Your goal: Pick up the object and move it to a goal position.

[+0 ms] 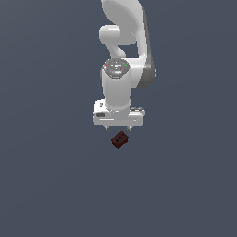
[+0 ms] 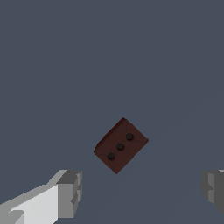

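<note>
The white gripper [image 1: 119, 126] hangs above the dark red-brown block [image 1: 120, 140] with its jaws wide apart, the block lying free on the table [image 1: 46, 185], far from any visible edge.

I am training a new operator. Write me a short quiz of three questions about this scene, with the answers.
1. True or false: the gripper already holds the red-brown block.
2. How do the jaws stand? A) spread wide B) closed together
3. How many dark dots does the wrist view show on the block's face?

Key: 1. False, the fingers are apart from it. 2. A. 3. Three.
</note>
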{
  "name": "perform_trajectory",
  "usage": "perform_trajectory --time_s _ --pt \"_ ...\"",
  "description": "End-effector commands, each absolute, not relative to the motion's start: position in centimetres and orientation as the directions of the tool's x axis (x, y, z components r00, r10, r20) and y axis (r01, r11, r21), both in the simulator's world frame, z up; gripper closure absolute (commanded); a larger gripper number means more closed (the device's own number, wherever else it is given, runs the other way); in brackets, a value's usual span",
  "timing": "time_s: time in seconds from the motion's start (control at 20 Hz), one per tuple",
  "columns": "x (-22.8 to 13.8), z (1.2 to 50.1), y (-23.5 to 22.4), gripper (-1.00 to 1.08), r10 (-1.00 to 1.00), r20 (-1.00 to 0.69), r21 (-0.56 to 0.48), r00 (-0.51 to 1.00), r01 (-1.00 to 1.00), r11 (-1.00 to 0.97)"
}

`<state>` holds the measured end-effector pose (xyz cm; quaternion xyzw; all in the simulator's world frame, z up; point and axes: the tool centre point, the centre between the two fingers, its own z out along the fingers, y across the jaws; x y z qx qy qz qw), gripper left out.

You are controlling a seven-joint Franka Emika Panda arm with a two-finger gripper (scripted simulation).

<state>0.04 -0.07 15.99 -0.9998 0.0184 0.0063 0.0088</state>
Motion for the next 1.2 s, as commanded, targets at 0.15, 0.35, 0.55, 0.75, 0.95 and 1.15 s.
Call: perform_trajectory --time_s 0.15,0.35,0.55,0.75,0.95,1.15 --pt "0.2 16.1 -0.5 -0.92 -0.044 -0.008 -0.013 0.999 -0.044 -0.999" --pt "0.7 16.8 -2.2 -0.92 -0.073 0.01 0.003 0.997 -0.073 -0.997" --pt "1.0 17.1 -3.0 -0.92 -0.083 0.018 0.011 0.996 -0.083 -0.996" --pt "0.9 17.0 -2.8 -0.92 -0.087 0.016 0.009 0.996 -0.087 -0.996" --pt "0.9 16.7 -2.7 -0.92 -0.113 0.016 0.007 0.993 -0.113 -0.994" --pt "0.8 16.0 -2.4 -0.92 -0.16 0.015 0.004 0.987 -0.16 -0.987"
